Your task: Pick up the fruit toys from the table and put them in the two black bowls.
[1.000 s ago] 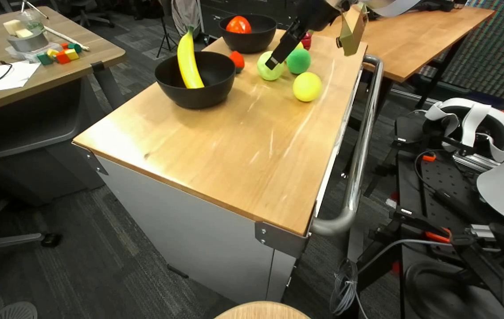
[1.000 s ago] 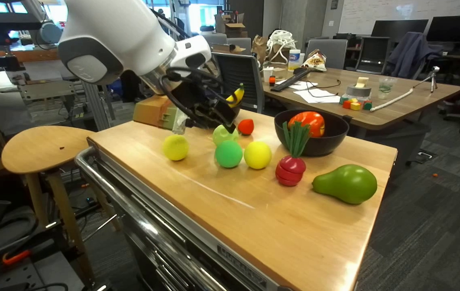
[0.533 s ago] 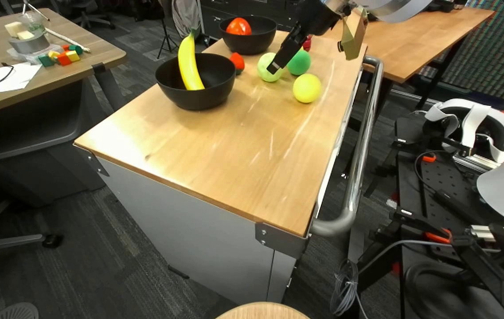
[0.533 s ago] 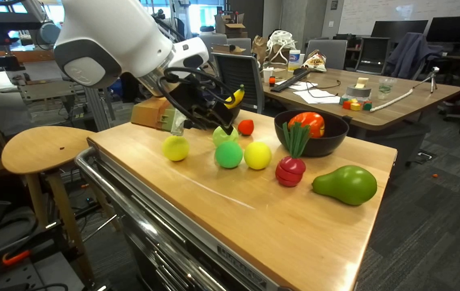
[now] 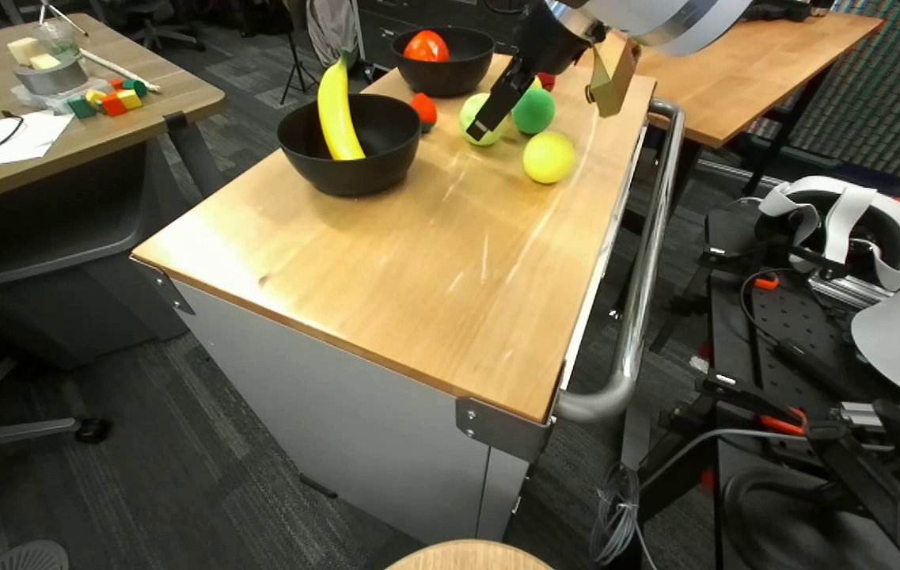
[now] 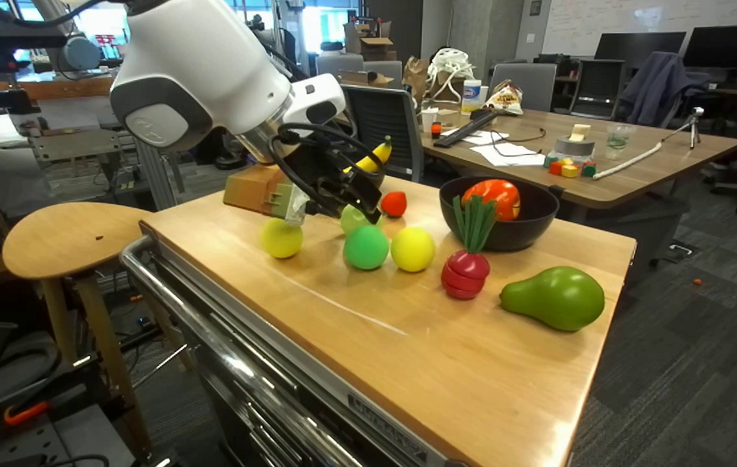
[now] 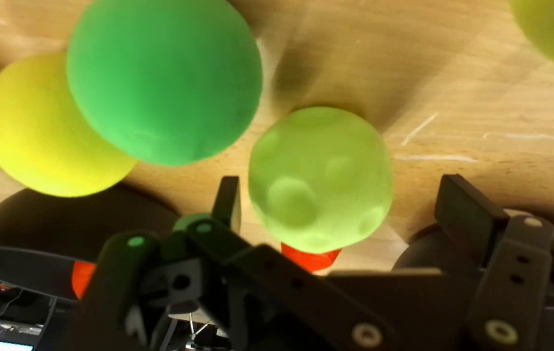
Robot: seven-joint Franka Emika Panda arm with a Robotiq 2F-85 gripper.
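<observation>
The black two-finger gripper (image 7: 340, 195) hangs spread wide, the dimpled pale-green toy ball (image 7: 320, 178) framed in its gap but nearer one side, so a lopsided squeeze could roll it into the smooth green ball (image 7: 164, 80) just beside! Beyond, a small red strawberry-shaped toy (image 6: 394, 203) crowds the way to two round matte black bowls (image 5: 351, 178) along the edge of the light-wood counter (image 5: 386, 277) opposite the silver rail (image 6: 238, 366).

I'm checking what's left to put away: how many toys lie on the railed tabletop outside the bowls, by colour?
Yellow: 2 (both balls)
Green, light or dark: 3 (dimpled ball, darker ball, pear-shaped toy)
Red: 2 (strawberry-like toy, beet-like toy with green leaves)
Total: 7
</observation>
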